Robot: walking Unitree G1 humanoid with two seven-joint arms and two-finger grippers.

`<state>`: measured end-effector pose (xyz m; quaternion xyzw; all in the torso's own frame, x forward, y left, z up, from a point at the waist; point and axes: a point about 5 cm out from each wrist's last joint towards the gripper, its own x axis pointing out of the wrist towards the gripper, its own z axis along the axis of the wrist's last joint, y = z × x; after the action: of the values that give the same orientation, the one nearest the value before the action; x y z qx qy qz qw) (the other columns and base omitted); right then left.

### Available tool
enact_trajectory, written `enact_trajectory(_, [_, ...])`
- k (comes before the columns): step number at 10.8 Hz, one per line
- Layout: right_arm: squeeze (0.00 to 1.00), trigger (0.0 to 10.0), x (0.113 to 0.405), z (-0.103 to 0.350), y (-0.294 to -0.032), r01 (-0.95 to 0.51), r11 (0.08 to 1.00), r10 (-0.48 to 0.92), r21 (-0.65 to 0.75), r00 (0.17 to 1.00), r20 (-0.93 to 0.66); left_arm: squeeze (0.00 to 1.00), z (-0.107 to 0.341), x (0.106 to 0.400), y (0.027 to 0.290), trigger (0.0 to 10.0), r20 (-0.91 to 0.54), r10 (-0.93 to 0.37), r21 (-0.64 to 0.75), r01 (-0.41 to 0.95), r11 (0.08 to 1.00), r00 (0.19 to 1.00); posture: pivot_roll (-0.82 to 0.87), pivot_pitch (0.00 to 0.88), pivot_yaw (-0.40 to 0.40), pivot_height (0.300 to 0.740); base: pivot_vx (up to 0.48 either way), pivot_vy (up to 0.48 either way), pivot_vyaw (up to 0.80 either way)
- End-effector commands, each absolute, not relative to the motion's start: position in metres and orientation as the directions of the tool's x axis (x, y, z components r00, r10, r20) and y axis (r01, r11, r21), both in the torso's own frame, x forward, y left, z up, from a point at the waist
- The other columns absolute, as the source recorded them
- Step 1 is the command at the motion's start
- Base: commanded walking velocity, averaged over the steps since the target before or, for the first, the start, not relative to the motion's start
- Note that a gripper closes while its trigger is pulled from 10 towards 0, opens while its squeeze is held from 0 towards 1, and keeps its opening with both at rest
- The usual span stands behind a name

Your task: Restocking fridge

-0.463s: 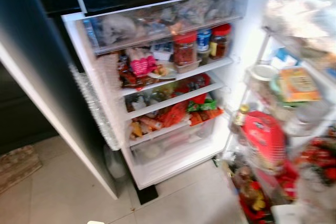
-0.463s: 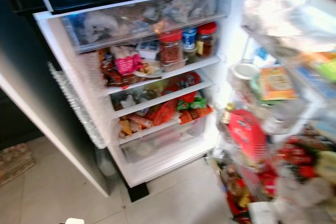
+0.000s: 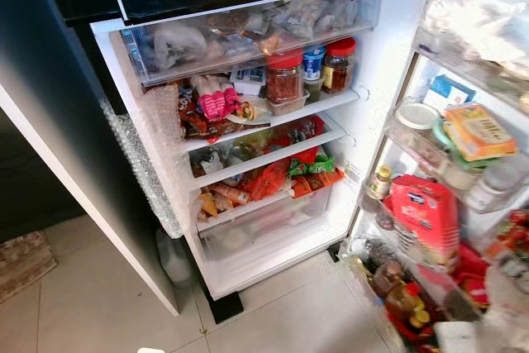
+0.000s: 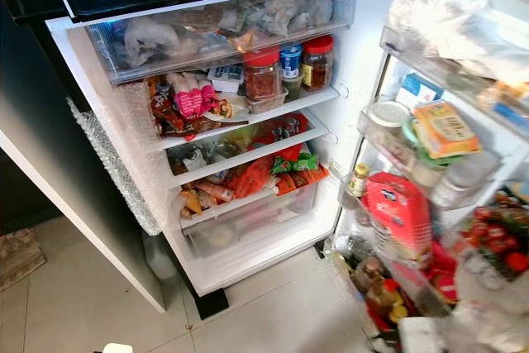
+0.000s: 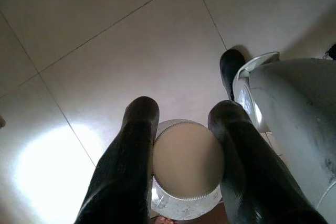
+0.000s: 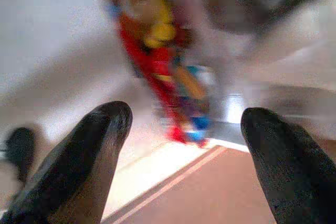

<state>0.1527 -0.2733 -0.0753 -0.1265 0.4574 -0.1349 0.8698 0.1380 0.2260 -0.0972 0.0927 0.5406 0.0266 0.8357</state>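
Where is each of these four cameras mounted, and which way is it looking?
Left eye view: on the head, facing forward and down into the open fridge; little of the robot's body shows here.
Right eye view: beside it on the head, sharing that scene, such as the red-lidded jar.
Left wrist view: on the left arm, looking down at floor tiles; the left gripper clamps a white-lidded container.
Right wrist view: on the right arm, blurred; the right gripper open.

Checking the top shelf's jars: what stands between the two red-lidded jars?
A smaller blue-lidded jar stands between the big red-lidded jar and the dark red-lidded jar, set slightly behind, in both eye views.
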Motion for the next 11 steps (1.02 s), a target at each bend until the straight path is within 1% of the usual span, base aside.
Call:
enact_trajectory(1, [0.00,10.0,0.153,-0.079,-0.265,0.132,0.951,-0.307,-0.281,0.535,-0.787,0.00,-0.098,0.135,0.229,10.0,-0.901,0.148,0.185,0.054,0.981,0.407,-0.06,0.000,0.020,0.740,0.000,0.000,0.00])
enact_trajectory(2, [0.00,10.0,0.152,-0.081,-0.260,0.135,0.959,-0.284,-0.251,0.531,-0.798,0.00,-0.097,0.135,0.229,10.0,-0.901,0.147,0.184,0.054,0.981,0.407,-0.06,0.000,0.020,0.740,0.000,0.000,0.00])
enact_trajectory(3, [0.00,10.0,0.152,-0.081,-0.260,0.135,0.959,-0.283,-0.250,0.531,-0.799,0.00,-0.097,0.135,0.229,10.0,-0.901,0.147,0.184,0.054,0.981,0.407,-0.06,0.000,0.020,0.740,0.000,0.000,0.00])
enact_trajectory(4, [0.00,10.0,0.150,-0.087,-0.244,0.149,0.974,-0.223,-0.169,0.516,-0.827,0.00,-0.097,0.135,0.229,10.0,-0.901,0.144,0.184,0.059,0.981,0.410,-0.06,0.000,0.021,0.740,0.000,0.000,0.00])
enact_trajectory(5, [0.00,10.0,0.149,-0.089,-0.236,0.155,0.979,-0.194,-0.132,0.509,-0.838,0.00,-0.097,0.135,0.229,10.0,-0.901,0.143,0.183,0.061,0.981,0.411,-0.06,0.000,0.021,0.740,0.000,0.000,0.00])
enact_trajectory(6, [0.00,10.0,0.151,-0.091,-0.227,0.107,0.987,-0.160,-0.122,0.514,-0.843,0.00,-0.097,0.136,0.230,10.0,-0.901,0.143,0.186,0.067,0.980,0.411,-0.06,0.000,0.024,0.740,0.000,-0.247,0.00])
enact_trajectory(7, [0.00,10.0,0.153,-0.091,-0.222,0.060,0.993,-0.117,-0.100,0.521,-0.845,0.00,-0.097,0.135,0.230,10.0,-0.901,0.144,0.190,0.073,0.979,0.410,-0.05,0.000,0.023,0.740,0.000,-0.386,0.80])
enact_trajectory(8, [0.00,10.0,0.153,-0.091,-0.223,0.092,0.991,-0.129,-0.094,0.517,-0.846,0.00,-0.097,0.135,0.231,10.0,-0.899,0.150,0.196,0.071,0.978,0.411,-0.05,0.000,0.023,0.740,0.000,-0.420,0.80])
enact_trajectory(11, [0.00,10.0,0.154,-0.090,-0.225,0.104,0.991,-0.123,-0.080,0.516,-0.848,0.00,-0.097,0.134,0.231,10.0,-0.898,0.149,0.196,0.074,0.978,0.414,-0.06,0.000,0.029,0.740,0.000,-0.423,0.00])
